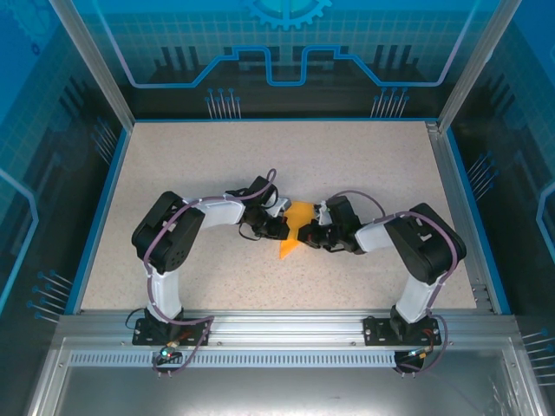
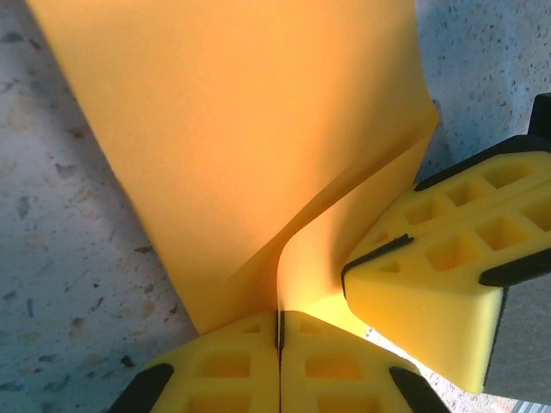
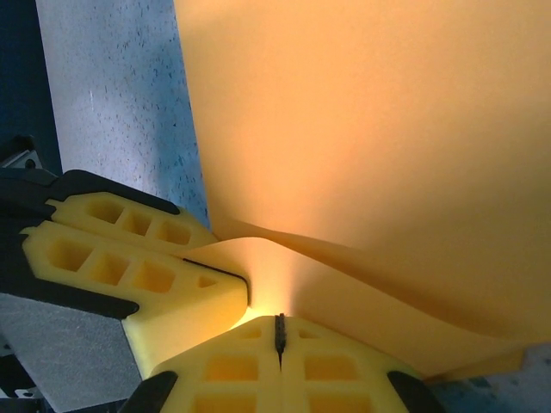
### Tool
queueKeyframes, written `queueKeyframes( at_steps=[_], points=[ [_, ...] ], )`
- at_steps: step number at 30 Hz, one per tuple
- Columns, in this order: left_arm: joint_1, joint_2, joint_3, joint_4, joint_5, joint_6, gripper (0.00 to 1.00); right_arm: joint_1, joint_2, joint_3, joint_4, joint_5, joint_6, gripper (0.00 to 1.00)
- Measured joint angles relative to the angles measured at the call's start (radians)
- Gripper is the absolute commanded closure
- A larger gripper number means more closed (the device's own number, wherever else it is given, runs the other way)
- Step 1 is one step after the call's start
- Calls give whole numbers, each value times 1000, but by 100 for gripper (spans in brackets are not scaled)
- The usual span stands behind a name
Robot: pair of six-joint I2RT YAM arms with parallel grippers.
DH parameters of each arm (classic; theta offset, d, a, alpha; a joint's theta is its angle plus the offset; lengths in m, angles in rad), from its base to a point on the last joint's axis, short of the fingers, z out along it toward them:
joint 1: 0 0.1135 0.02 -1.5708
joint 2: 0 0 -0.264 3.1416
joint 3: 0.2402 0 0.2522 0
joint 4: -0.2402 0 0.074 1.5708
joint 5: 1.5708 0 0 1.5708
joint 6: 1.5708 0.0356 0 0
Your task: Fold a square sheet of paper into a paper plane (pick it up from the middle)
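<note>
The orange-yellow sheet of paper (image 1: 293, 239) hangs between both grippers at the table's middle, creased, with a pointed tip toward the near side. My left gripper (image 1: 283, 226) is shut on its left side and my right gripper (image 1: 310, 234) on its right side. In the left wrist view the paper (image 2: 258, 129) curves up out of the left gripper (image 2: 280, 320), whose yellow pads are pressed together on a fold. The right gripper's fingers (image 2: 439, 292) sit close beside it. In the right wrist view the paper (image 3: 370, 129) bends out of the shut right gripper (image 3: 279, 329), with the left fingers (image 3: 146, 275) alongside.
The speckled beige table (image 1: 260, 156) has a blue rim and an aluminium rail (image 1: 277, 325) along the near edge where both arm bases are bolted. Glass walls and metal posts stand around it.
</note>
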Motion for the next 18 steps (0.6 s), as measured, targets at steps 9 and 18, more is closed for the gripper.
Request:
queueKeyframes(
  at_steps=[9,18],
  points=[
    [0,0,0,0,0,2,94,-58,-80,13,-63,-10,-34,96],
    [0,0,0,0,0,3,94,-64,-31,13,-73,-8,-45,97]
  ],
)
